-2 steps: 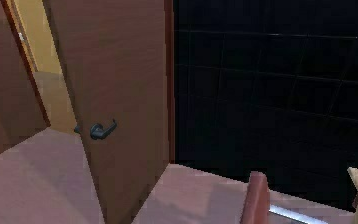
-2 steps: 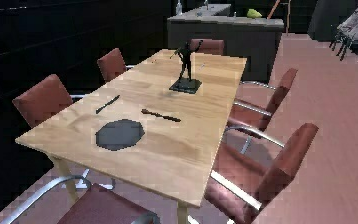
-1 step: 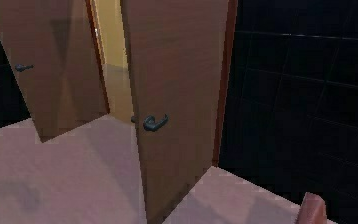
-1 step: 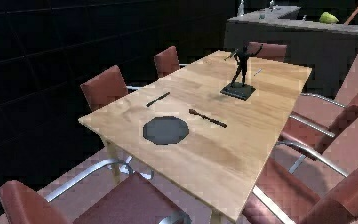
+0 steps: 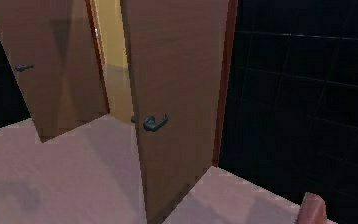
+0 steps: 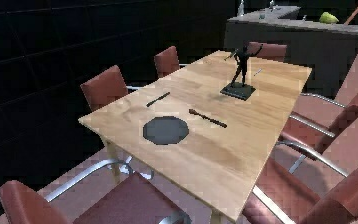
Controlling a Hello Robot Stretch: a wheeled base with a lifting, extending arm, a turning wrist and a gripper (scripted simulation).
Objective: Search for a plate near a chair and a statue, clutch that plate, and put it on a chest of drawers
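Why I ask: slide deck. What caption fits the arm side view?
Dark plate and statue on a wooden table among red chairs.

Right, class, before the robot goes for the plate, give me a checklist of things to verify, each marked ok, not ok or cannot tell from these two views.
1. Plate found: a dark round plate lies flat on the wooden table. Ok.
2. Right plate: a dark statue stands on the same table, with red chairs around it. Ok.
3. Plate free of clutter: thin dark utensils lie beside it, none on it. Ok.
4. gripper lined up with the plate: cannot tell.
5. Room to drive forward: a wooden door stands close ahead. Not ok.
6. chest of drawers located: cannot tell.
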